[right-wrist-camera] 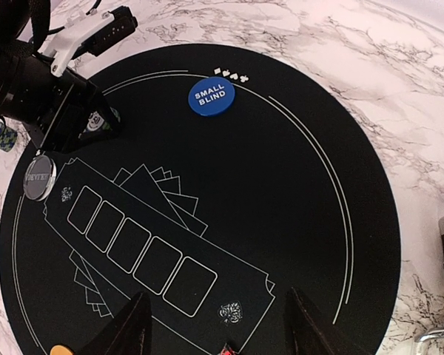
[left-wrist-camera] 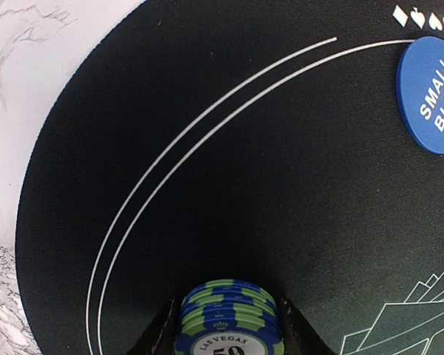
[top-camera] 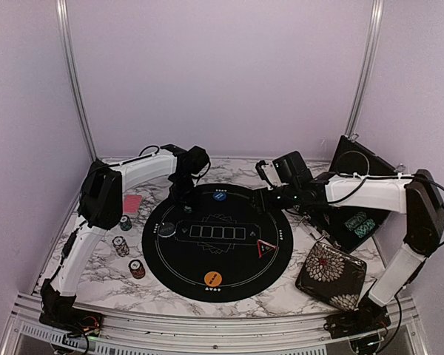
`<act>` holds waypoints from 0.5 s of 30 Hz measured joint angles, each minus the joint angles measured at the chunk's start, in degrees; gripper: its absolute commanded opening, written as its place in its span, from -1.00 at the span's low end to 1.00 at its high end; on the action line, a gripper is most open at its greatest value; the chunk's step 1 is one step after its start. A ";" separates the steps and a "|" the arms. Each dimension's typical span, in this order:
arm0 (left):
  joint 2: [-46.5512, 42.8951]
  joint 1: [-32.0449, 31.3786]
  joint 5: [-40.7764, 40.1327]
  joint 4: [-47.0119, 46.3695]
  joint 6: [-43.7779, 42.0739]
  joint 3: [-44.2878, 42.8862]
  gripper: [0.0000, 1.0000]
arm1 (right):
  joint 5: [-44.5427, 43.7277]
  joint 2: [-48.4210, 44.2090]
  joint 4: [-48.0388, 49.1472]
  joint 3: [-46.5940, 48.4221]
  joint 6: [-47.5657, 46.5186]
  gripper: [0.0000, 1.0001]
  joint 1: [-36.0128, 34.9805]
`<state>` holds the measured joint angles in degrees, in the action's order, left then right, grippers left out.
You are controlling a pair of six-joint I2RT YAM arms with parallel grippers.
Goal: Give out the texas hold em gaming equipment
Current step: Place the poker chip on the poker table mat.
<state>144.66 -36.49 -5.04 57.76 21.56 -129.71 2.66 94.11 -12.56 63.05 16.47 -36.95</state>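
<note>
My left end effector (left-wrist-camera: 226, 329) is closed on a small stack of blue-and-green Las Vegas poker chips (left-wrist-camera: 226, 314), down at the far-left part of the round black poker mat (top-camera: 229, 262), just inside its double white line. I cannot tell whether the stack touches the mat. My right end effector (right-wrist-camera: 222, 333) hangs over the mat's right side, fingers apart, gripping nothing.

I count four chip stacks outside the case: the one I hold, plus three loose chip stacks (top-camera: 120, 245) standing apart on the marble left of the mat. Three round discs lie on the mat: a blue SMALL BLIND disc (right-wrist-camera: 212, 97) at the far edge, an orange disc (top-camera: 213, 279) at the near edge and a black dealer button (top-camera: 166, 230) at the left. One red-edged black triangle (top-camera: 264, 248) lies at the right. One pink-red card back (top-camera: 133, 203) lies far left; whether it is one card or several I cannot tell.

One black case (top-camera: 359, 166) at the right holds rows of green chips (top-camera: 355, 223), with one floral pouch (top-camera: 331, 270) in front of it. The surface (top-camera: 96, 277) is white marble-patterned, backed by pale lilac walls (top-camera: 222, 74) and two aluminium posts (top-camera: 72, 74).
</note>
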 measured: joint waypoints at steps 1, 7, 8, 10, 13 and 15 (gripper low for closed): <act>0.02 0.00 -0.02 0.00 0.00 0.00 -0.13 | -0.09 -0.02 0.00 0.00 0.00 0.17 0.00; 0.63 0.00 -0.04 0.63 -0.02 -1.18 0.05 | -0.20 -0.07 0.00 0.00 0.02 0.17 0.00; 0.83 0.00 -0.07 0.61 0.00 -1.57 0.08 | -0.20 -0.07 0.00 0.00 0.02 0.17 0.00; 1.09 0.00 -0.04 0.66 -0.11 -1.95 0.12 | -0.22 -0.07 -0.04 0.00 0.04 0.17 0.00; 1.44 0.00 -0.02 0.72 -0.15 -2.69 0.21 | -0.22 -0.07 -0.04 0.00 0.04 0.17 0.00; 1.57 -0.02 0.04 0.83 -0.26 -3.17 0.31 | -0.20 -0.07 -0.07 0.00 0.02 0.17 0.00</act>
<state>146.23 -36.51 -4.99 58.59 21.30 -132.88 2.46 94.04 -12.62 63.05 16.49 -36.95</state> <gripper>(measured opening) 0.598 0.586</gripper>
